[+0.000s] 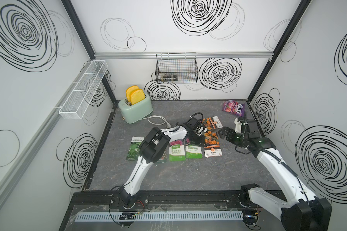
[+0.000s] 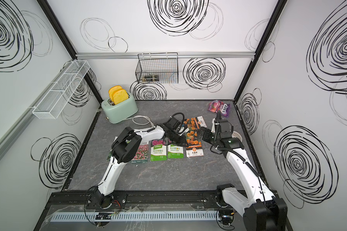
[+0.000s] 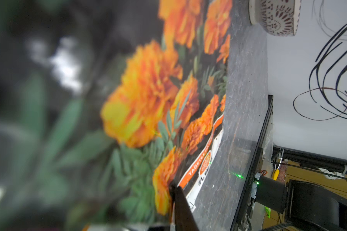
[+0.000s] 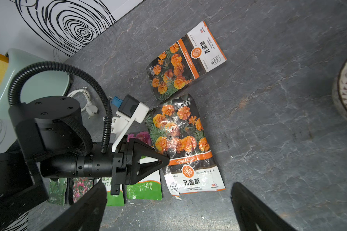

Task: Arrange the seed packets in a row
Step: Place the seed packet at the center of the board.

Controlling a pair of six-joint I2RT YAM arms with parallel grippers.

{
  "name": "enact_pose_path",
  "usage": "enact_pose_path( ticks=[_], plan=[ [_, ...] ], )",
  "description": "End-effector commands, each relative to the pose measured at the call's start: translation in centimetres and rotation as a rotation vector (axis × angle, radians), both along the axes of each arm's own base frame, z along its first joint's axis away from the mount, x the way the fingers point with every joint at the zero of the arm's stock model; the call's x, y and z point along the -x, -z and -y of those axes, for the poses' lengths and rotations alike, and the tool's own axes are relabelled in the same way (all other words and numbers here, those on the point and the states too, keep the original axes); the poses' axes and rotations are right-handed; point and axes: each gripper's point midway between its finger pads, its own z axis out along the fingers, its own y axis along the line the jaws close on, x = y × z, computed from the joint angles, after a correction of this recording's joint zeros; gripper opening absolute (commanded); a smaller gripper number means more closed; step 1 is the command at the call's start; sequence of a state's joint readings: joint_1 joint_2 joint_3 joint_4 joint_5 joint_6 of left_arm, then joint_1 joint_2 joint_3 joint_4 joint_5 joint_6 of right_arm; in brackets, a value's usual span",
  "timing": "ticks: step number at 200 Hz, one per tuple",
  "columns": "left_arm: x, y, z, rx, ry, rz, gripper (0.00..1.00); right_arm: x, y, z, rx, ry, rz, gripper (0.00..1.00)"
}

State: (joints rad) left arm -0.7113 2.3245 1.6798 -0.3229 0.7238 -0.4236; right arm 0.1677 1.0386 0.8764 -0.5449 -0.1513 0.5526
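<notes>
- The grey worktop (image 1: 188, 180) carries everything.
- Five seed packets lie side by side in a row across its middle: leafy packet (image 1: 133, 149), flower-field packet (image 2: 141, 152), first IMPATIENS packet (image 1: 176, 151), second IMPATIENS packet (image 1: 193, 149), near marigold packet (image 1: 212, 144).
- A mint toaster (image 1: 135, 109) stands in the far left corner.
- A purple candy bag (image 1: 233, 108) lies in the far right corner.
- The far marigold packet (image 1: 210, 122) lies tilted behind the row, one corner just beside the near marigold packet.
- My left fingers (image 4: 162, 161) sit low, tips at the near marigold packet's edge; I cannot tell whether they pinch it.
- My right fingers (image 4: 248, 208) stand wide apart, empty, above the worktop beside that packet.
</notes>
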Motion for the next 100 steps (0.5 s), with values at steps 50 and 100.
enact_pose_path(
  ticks=[50,100],
  plan=[
    [-2.0,-2.1,-0.8,0.025,-0.037,0.038,0.46,0.1,0.7,0.0,0.008,-0.013,-0.004,0.98],
    [-4.2,-8.6,-1.2,0.090,-0.098,0.119,0.76,0.2,1.6,-0.1,0.012,-0.031,-0.030,0.98]
  ],
)
